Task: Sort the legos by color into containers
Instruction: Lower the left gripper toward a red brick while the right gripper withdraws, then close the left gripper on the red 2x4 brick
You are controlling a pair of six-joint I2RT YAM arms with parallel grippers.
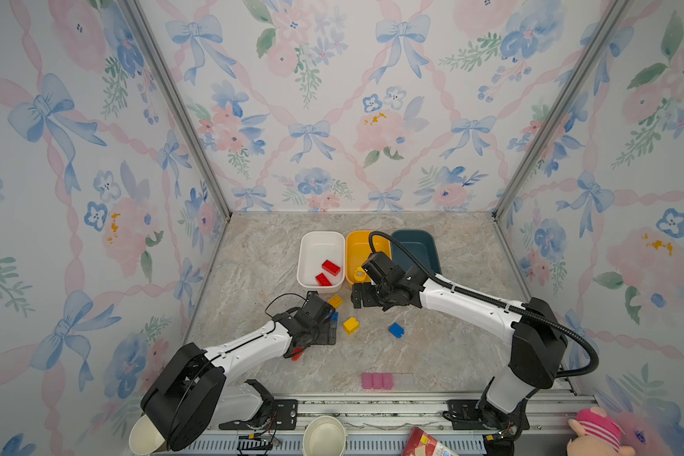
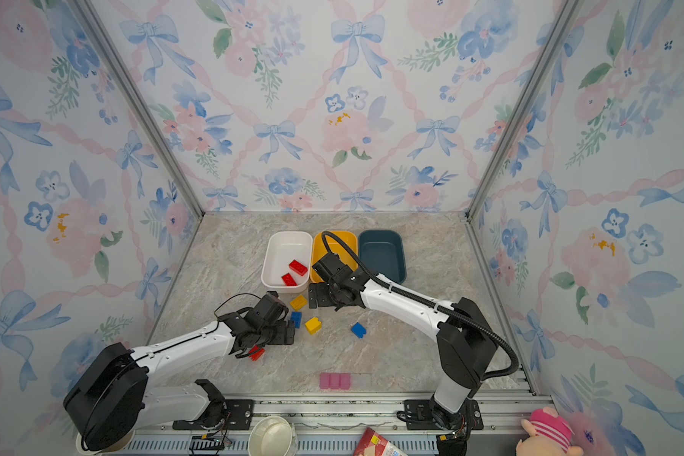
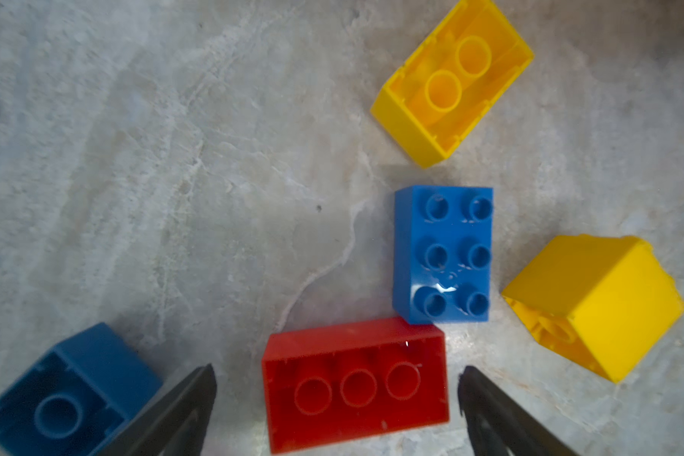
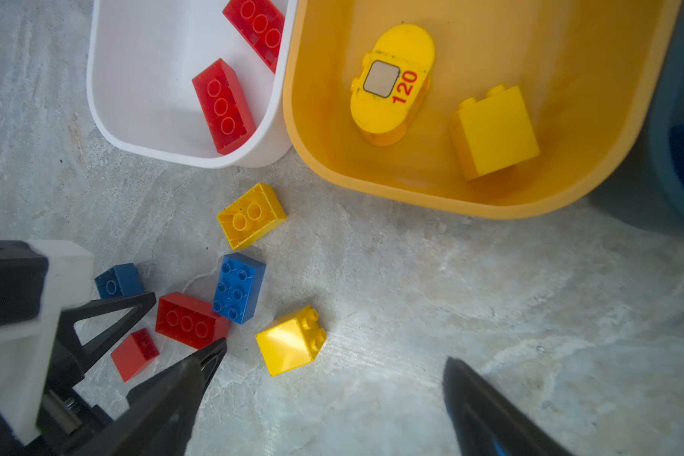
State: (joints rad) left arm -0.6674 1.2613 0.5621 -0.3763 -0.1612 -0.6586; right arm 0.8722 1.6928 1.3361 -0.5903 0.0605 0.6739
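Note:
My left gripper (image 3: pixel 337 371) is open low over the table, its fingers either side of an upside-down red lego (image 3: pixel 354 385). Around it lie a blue six-stud lego (image 3: pixel 443 252), two yellow legos (image 3: pixel 451 83) (image 3: pixel 597 304) and a small blue one (image 3: pixel 68 391). Another blue lego (image 1: pixel 396 329) lies apart to the right. My right gripper (image 4: pixel 337 351) is open and empty in front of the yellow container (image 1: pixel 358 241). That container holds a rounded yellow piece (image 4: pixel 391 83) and a yellow lego (image 4: pixel 494 132). The white container (image 1: pixel 320 235) holds two red legos (image 1: pixel 331 267). The teal container (image 1: pixel 415 239) is partly hidden.
A small red lego (image 4: pixel 135 353) lies under the left wrist. A pink segmented strip (image 1: pixel 377 381) lies near the front edge. Two paper cups (image 1: pixel 324 436) (image 1: pixel 145 436), a red packet (image 1: pixel 427 444) and a plush toy (image 1: pixel 597 430) sit along the front rail. Patterned walls close in three sides.

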